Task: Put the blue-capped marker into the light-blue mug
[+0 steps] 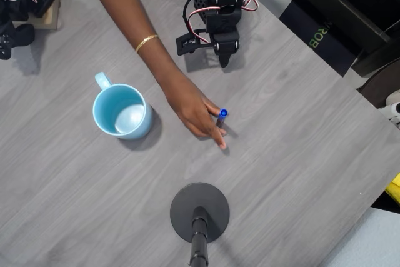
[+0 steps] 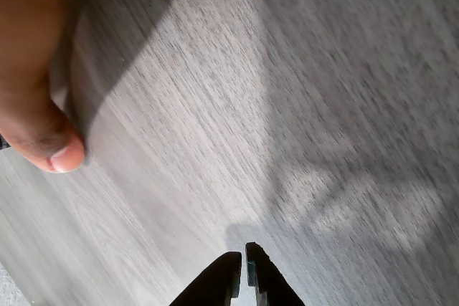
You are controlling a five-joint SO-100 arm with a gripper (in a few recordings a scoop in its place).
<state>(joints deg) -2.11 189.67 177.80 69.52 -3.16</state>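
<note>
On the grey wood-grain bench (image 1: 300, 154), the light-blue mug (image 1: 122, 112) stands upright at left in the overhead view, well apart from the folded black arm at top. A person's hand (image 1: 197, 112) lies between them, touching the blue-capped marker (image 1: 222, 115), which sits below the tool (image 1: 224, 60); its axis is mostly hidden. The tool's jaws are together, gripping nothing, low over bare bench.
</note>
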